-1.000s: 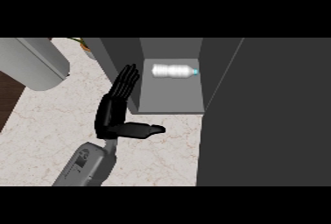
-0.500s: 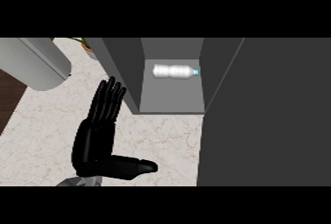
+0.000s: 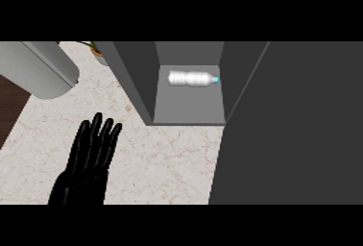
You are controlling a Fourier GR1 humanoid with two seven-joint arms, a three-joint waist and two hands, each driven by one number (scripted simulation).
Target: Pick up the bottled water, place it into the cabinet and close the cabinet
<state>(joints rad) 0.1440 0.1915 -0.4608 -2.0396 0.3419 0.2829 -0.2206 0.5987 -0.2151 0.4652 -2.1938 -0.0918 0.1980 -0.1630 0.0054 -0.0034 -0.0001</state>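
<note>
Up at twelve o'clock, the bottled water (image 3: pixel 191 79) lies inside the cabinet (image 3: pixel 188 111); our left hand (image 3: pixel 86 166) rests at seven, fingers straight, holding nothing. Shutting the door (image 3: pixel 291 129) should not clip the bottle.

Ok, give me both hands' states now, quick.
Left hand: open, fingers straight, holding nothing, over the counter.
Right hand: not in view, so its state cannot be told.
</note>
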